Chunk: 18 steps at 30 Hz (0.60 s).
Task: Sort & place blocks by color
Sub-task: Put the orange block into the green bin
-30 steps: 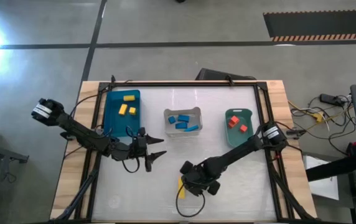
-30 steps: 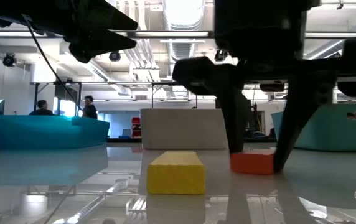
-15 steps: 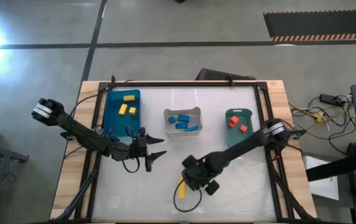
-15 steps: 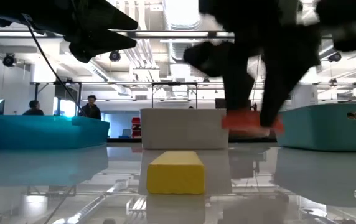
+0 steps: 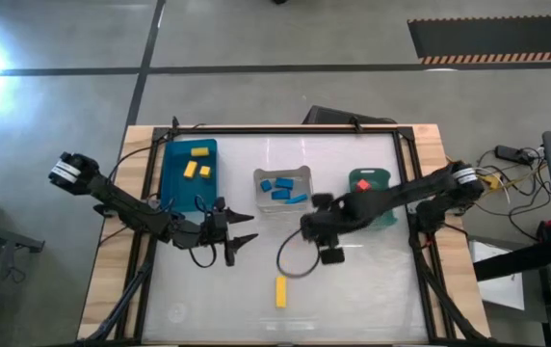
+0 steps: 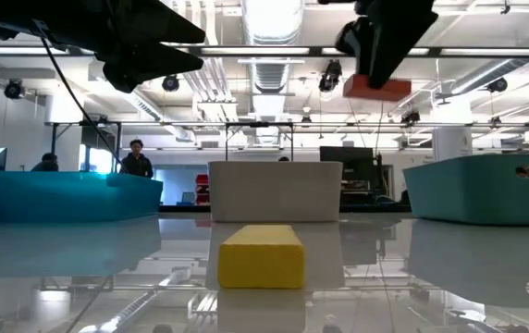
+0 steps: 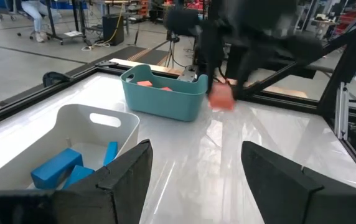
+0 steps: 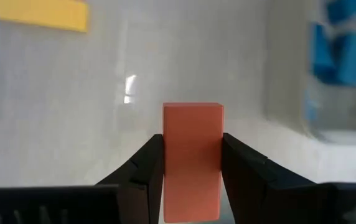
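My right gripper is shut on a red block and holds it high above the table's middle, between the white bin of blue blocks and the green bin, which holds two red blocks. One yellow block lies flat on the table near the front. The blue bin at the far left holds yellow blocks. My left gripper hovers open near the blue bin's front right corner, with nothing between its fingers. My right gripper pinches the red block's two opposite long sides between its two fingers. The fingers come steeply from above and lie along the block. The block is lifted clear of the table and sticks out below the fingertips.
A dark cable loop hangs from my right arm over the table's middle. A black frame borders the table. Open table surface lies around the yellow block. People stand in the room behind.
My right gripper has taken hold of the red block, which lay on the table beside the yellow block. It has lifted it clear, gone up and toward the far right, toward the green bin, and rolled about its own axis. The yellow block has stayed put.
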### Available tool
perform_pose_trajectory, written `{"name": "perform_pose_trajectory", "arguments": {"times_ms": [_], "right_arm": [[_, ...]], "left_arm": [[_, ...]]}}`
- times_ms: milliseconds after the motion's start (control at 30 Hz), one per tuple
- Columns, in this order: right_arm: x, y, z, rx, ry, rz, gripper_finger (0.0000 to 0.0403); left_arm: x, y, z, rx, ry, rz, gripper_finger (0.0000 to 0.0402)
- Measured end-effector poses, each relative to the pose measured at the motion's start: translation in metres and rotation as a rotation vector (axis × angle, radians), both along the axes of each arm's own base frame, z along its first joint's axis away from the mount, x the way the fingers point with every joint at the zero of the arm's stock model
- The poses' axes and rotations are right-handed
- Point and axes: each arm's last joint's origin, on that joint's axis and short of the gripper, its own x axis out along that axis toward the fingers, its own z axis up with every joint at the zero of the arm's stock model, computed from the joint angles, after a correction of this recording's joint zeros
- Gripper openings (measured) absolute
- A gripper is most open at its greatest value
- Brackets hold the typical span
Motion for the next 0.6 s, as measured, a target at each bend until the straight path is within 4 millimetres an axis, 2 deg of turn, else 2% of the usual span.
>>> {"name": "perform_pose_trajectory", "arguments": {"times_ms": [133,300,600], "right_arm": [[-0.018,-0.028,0.019,-0.018,0.014,-0.125,0.0115],[-0.033,-0.055,0.033,-0.07,-0.001,-0.208,0.0115],[-0.045,-0.078,0.034,-0.07,0.004,-0.264,0.0115]], "left_arm": [[0.0,0.0,0.0,-0.001,-0.002,0.0,0.0231],[0.0,0.0,0.0,-0.001,-0.002,0.0,0.0231],[0.0,0.0,0.0,-0.001,-0.001,0.0,0.0231]]}}
